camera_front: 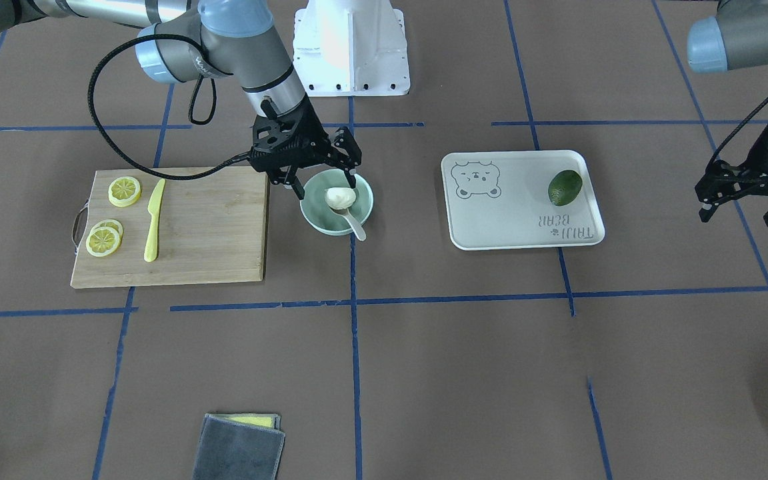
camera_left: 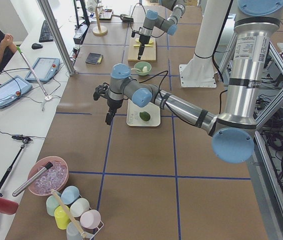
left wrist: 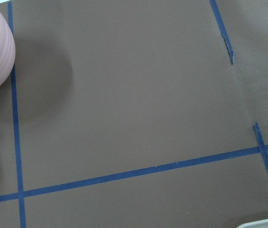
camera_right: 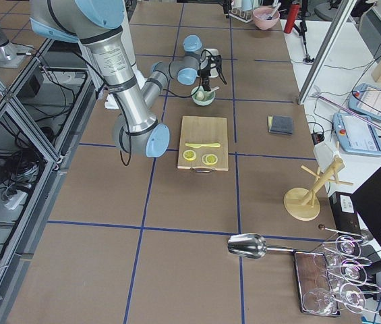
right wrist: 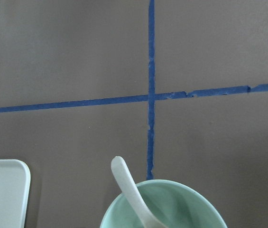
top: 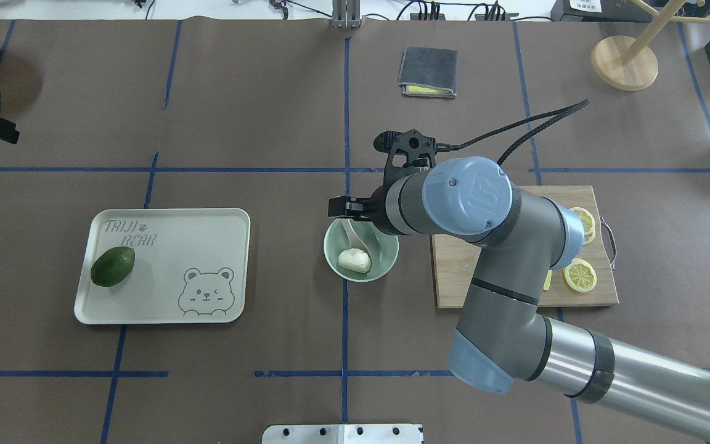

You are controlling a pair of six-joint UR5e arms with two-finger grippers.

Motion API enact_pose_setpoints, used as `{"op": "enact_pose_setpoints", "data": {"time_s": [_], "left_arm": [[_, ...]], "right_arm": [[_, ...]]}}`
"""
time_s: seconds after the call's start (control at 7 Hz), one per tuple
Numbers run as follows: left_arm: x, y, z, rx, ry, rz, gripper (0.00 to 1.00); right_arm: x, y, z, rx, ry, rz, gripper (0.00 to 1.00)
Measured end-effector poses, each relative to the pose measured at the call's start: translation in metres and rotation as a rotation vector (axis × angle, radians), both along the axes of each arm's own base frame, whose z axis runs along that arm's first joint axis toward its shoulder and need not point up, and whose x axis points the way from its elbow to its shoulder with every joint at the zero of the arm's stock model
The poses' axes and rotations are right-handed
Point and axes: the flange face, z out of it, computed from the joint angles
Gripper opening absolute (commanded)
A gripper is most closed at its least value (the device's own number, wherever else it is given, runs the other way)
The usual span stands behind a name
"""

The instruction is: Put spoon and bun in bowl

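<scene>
Right gripper (camera_front: 324, 185): fingers spread, holding nothing, poised just above the mint-green bowl (camera_front: 311, 220). Inside lie the steamed bun (camera_front: 339, 197) and the soup spoon (camera_front: 356, 227) (handle leaning over the rim). The bun looks soft and light, so grip its sides gently. The spoon looks stiff and slippery, so take the handle. Left gripper (camera_front: 739, 212): fingers parted, empty, well apart.

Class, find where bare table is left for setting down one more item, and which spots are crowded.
Free: the strip between the bowl and the tray; the wide stretch between the cutting board and the folded cloth. Crowded: the bowl, holding bun and spoon with the right pincer close by; the board's end with lemon slices and knife.
</scene>
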Motion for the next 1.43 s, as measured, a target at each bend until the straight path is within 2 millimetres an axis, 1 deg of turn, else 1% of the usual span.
{"op": "enact_pose_setpoints", "data": {"time_s": [0.14, 0.29, 0.43, 0.57, 0.71, 0.86, 1.0, 1.29, 1.43], "left_arm": [[-0.022, 0.001, 0.021, -0.013, 0.018, 0.046, 1.00], [-0.046, 0.005, 0.042, -0.031, 0.040, 0.075, 1.00], [-0.065, 0.013, 0.063, -0.050, 0.052, 0.090, 1.00], [-0.081, 0.022, 0.081, -0.063, 0.054, 0.104, 1.00], [-0.091, 0.030, 0.097, -0.077, 0.044, 0.125, 1.00], [-0.102, 0.035, 0.108, -0.097, 0.030, 0.144, 1.00], [-0.120, 0.037, 0.114, -0.130, 0.018, 0.148, 1.00], [-0.162, 0.039, 0.120, -0.190, 0.008, 0.153, 1.00], [-0.172, 0.040, 0.121, -0.205, 0.010, 0.159, 1.00]], "right_arm": [[0.023, -0.006, 0.002, -0.006, 0.060, -0.014, 1.00], [0.052, -0.018, 0.010, 0.007, 0.133, -0.051, 1.00], [0.085, -0.034, 0.026, 0.017, 0.191, -0.090, 1.00], [0.125, -0.057, 0.050, 0.024, 0.228, -0.134, 1.00], [0.174, -0.081, 0.078, 0.023, 0.241, -0.181, 1.00], [0.232, -0.103, 0.115, 0.021, 0.246, -0.225, 1.00], [0.291, -0.119, 0.163, 0.034, 0.267, -0.267, 1.00], [0.393, -0.144, 0.260, 0.057, 0.276, -0.342, 1.00], [0.439, -0.149, 0.306, 0.057, 0.263, -0.358, 1.00]]}}
